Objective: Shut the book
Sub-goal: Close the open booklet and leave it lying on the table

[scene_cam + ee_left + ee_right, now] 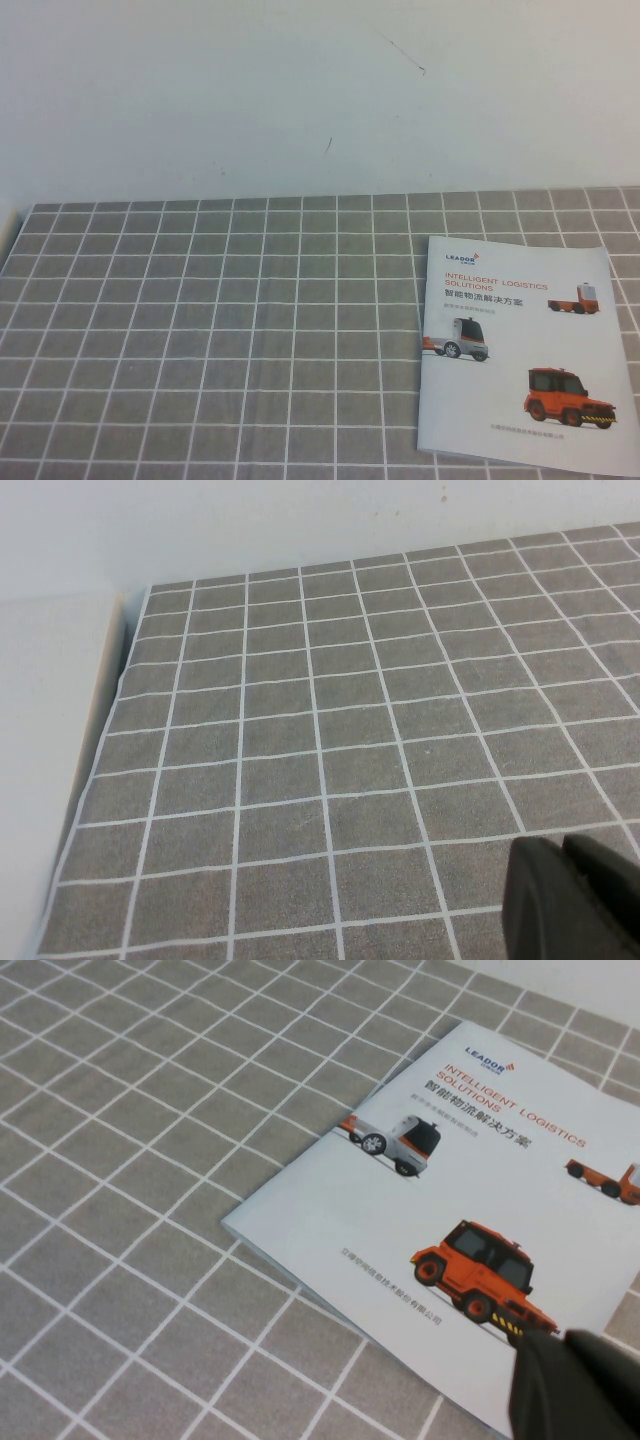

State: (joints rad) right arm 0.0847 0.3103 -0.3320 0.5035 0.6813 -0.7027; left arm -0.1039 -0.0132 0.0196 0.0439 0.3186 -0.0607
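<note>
I read the job as done: the book (520, 355) lies shut, cover up, flat on the checked mat (200, 330) toward its near right corner. My left gripper (565, 865) hangs over bare mat and my right gripper (563, 1350) beside the book's edge. Both look pressed closed and empty, though only their tips show. Wide open mat lies left of the book; a pale ledge (50, 740) bounds the far left
</note>
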